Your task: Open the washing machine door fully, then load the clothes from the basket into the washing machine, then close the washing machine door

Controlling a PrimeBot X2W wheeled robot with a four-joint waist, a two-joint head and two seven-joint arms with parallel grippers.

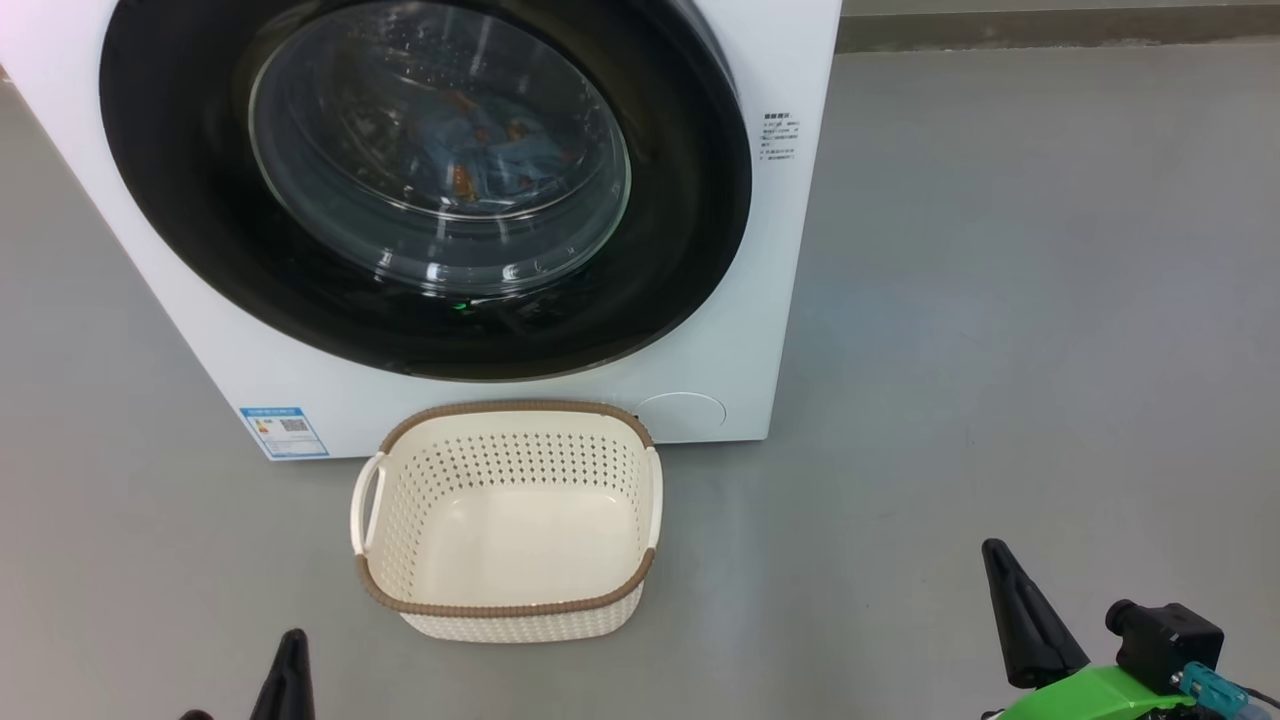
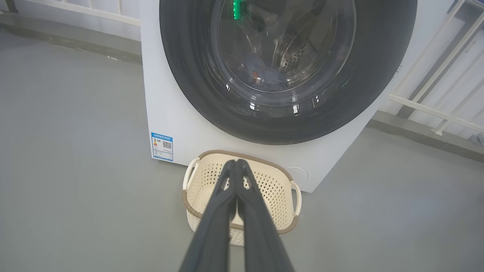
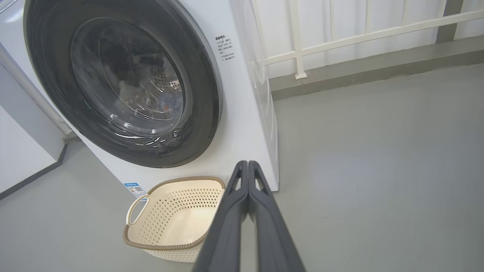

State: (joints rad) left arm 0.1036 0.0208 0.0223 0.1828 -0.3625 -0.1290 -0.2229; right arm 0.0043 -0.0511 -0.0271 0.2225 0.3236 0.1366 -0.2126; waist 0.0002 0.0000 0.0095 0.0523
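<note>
You can't confirm the latch caught: the washing machine door (image 1: 440, 170) sits closed against the washing machine (image 1: 770, 300), but if it only rests there it could swing out. The clothes (image 1: 490, 150) show through the glass, inside the drum. The basket (image 1: 510, 608) stands empty just before the machine, easy to clip on a careless swing. The left claw (image 2: 236, 163) and right claw (image 3: 247, 163) hang low and well back, fingers pressed together on nothing, aimed at the machine.

I see smooth grey floor (image 1: 1020, 300) spreading wide. At its far edge a white railing (image 3: 296, 37) with upright bars stands on a low grey ledge (image 3: 378, 68). A white panel (image 3: 19, 155) rises at the right wrist view's left.
</note>
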